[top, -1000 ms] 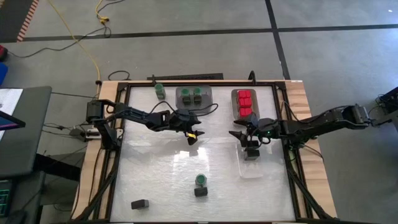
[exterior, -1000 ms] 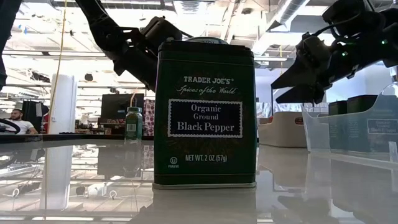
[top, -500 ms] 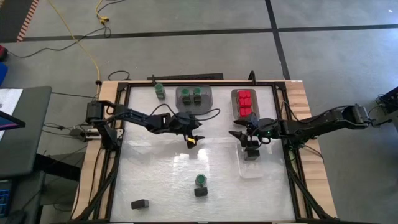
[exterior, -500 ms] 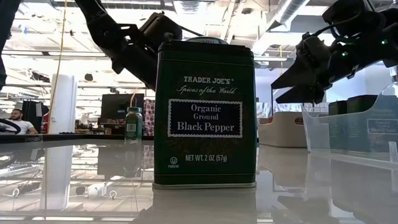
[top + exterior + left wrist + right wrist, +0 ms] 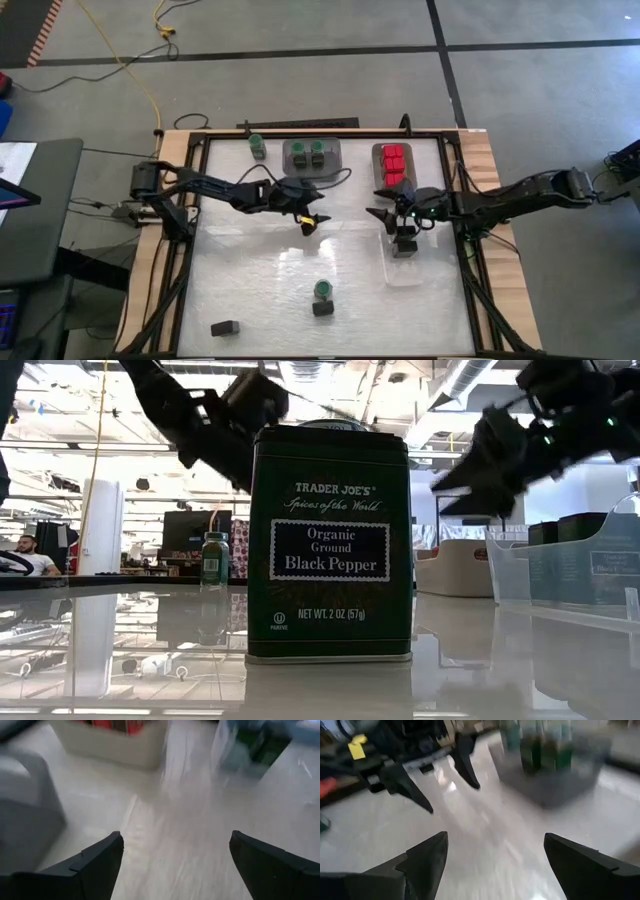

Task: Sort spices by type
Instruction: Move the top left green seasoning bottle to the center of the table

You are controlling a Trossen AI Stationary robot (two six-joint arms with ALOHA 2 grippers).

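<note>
Left gripper [image 5: 307, 222] over worktop [image 5: 260, 280] centre, jaws wide, empty. Right gripper [image 5: 392, 217] at 3 o'clock above clear tray [image 5: 405, 275], jaws wide. Red boxes [image 5: 394, 164] at 1 o'clock; pepper tin [image 5: 329, 545] at 6.

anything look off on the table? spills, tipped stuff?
No spills. Still unsorted: one green-lidded jar alone at the far edge beside the grey tray, another near a dark tin, and a second dark tin that seems to lie flat at the near-left corner.
</note>
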